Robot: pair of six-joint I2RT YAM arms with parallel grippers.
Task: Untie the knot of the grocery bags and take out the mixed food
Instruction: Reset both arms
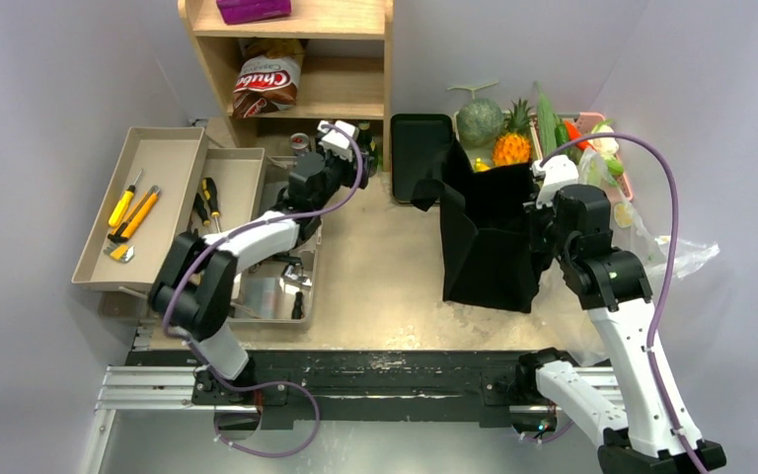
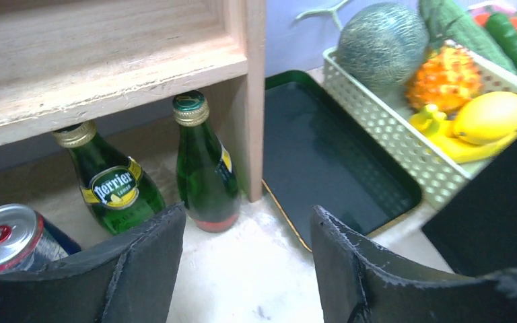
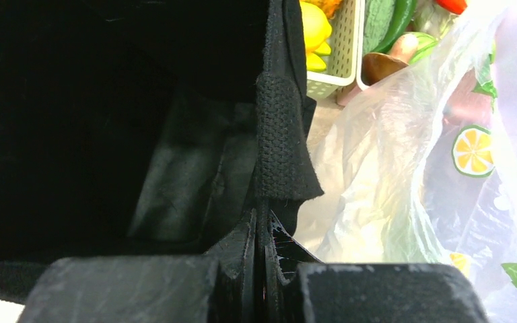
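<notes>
Right tool (image 3: 264,269) clamped on black bag (image 1: 489,232) rim, frame centre; hold steady. Left tool (image 2: 246,259) part open, empty, by bottle (image 2: 205,165); retract clear of shelf (image 2: 108,60)

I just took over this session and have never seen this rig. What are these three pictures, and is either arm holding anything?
The wide picture looks down on two robot arms bolted at the table's near edge. The other two come from cameras on each wrist.

The left gripper is open and empty, facing two green bottles and a can under a wooden shelf.

The right gripper is shut on the rim of the black cloth bag, which stands open mid-table.

A see-through plastic bag lies right of it. Behind, two baskets hold a melon, pineapple, lemon and cucumbers beside a black tray. On the left, grey trays hold hand tools.
</notes>
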